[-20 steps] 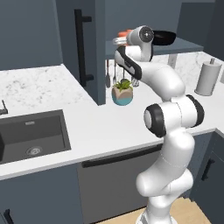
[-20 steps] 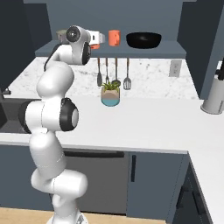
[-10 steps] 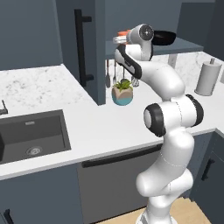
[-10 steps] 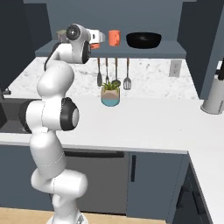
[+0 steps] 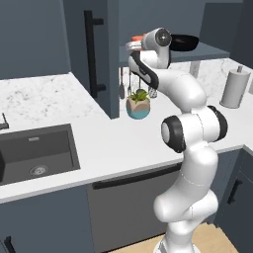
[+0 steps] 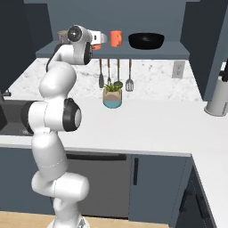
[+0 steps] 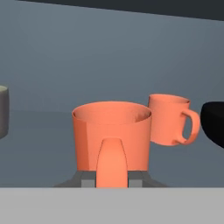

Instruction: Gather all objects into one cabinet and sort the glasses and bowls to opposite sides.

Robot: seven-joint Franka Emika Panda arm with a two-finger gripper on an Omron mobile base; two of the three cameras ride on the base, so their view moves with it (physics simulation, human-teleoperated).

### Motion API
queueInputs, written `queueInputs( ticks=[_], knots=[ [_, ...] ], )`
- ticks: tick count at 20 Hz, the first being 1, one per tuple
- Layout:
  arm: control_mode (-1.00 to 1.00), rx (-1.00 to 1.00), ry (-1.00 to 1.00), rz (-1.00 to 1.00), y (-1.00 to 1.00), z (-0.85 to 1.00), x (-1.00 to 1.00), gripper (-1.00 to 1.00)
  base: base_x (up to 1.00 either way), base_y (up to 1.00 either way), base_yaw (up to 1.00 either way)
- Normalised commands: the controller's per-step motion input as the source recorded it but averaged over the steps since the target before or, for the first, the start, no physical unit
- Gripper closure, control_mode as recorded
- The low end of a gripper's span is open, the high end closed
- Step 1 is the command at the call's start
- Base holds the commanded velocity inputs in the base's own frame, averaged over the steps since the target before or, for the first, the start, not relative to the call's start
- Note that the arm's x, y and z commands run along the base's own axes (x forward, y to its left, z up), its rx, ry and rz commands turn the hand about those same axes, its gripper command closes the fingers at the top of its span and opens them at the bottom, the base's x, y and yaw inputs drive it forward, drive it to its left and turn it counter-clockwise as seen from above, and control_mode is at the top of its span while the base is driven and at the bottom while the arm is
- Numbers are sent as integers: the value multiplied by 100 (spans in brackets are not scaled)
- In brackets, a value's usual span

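With the gripper pinching an orange mug, second mug at 2 o'clock, black bowl at 3, sorting looks nearly done.

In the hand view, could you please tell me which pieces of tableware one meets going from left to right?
Grey-green cup at the left edge → near orange mug, handle facing the camera → second orange mug, handle to the right → black bowl at the right edge.
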Motion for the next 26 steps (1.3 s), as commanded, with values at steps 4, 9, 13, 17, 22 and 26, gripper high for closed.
queueInputs(
  ticks=[4,9,13,17,22,26],
  knots=[
    [-100,0,0,0,0,-6,6,100,0,0,0],
    [-100,0,0,0,5,-10,16,100,0,0,0],
    [-100,0,0,0,13,-11,16,100,0,0,0],
    [-100,0,0,0,18,-12,18,100,0,0,0],
    [-100,0,0,0,19,-12,24,100,0,0,0],
    [-100,0,0,0,21,-13,27,100,0,0,0]
  ],
)
